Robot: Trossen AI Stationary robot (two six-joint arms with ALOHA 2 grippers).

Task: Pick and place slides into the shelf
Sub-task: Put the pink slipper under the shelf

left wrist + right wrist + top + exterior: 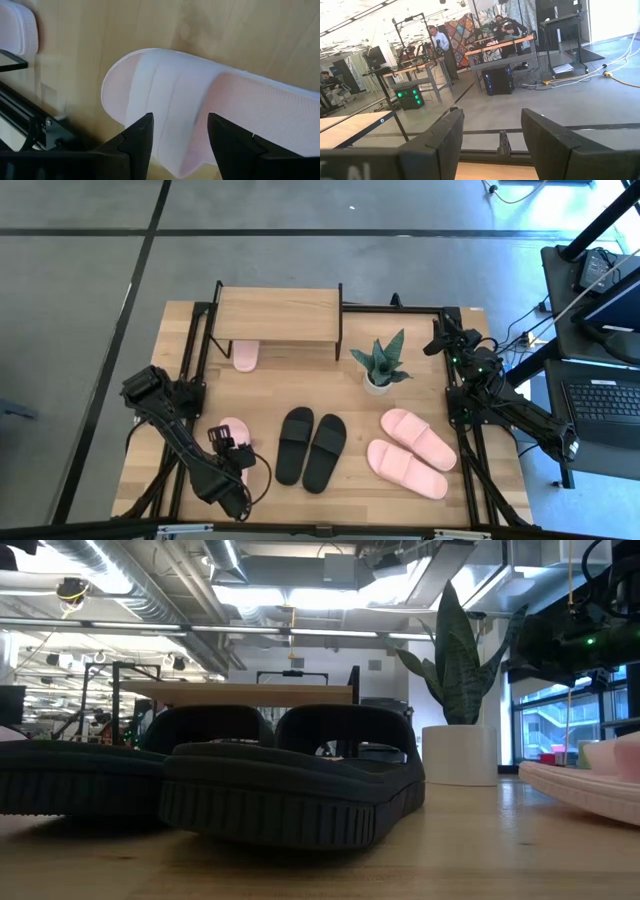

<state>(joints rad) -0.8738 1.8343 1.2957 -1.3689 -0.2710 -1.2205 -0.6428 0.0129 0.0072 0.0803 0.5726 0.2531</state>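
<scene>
My left gripper hangs open over a light pink slide near the table's left front. In the left wrist view its fingers stand on either side of that slide's wide strap. Two black slides lie side by side at the centre front. Two more pink slides lie to their right. Another pink slide rests on the tabletop under the shelf at the far edge. My right gripper waits open at the table's far right, over no slide. My left gripper comes at the pink slide from above, one finger on each side of the strap, along the slide's length. I cannot tell whether the fingers touch it. The slide lies flat on the table.
A potted plant in a white pot stands right of the shelf. The black slides fill the low view, with the shelf behind them. Black frame rails run along the table's sides. People show in the room beyond.
</scene>
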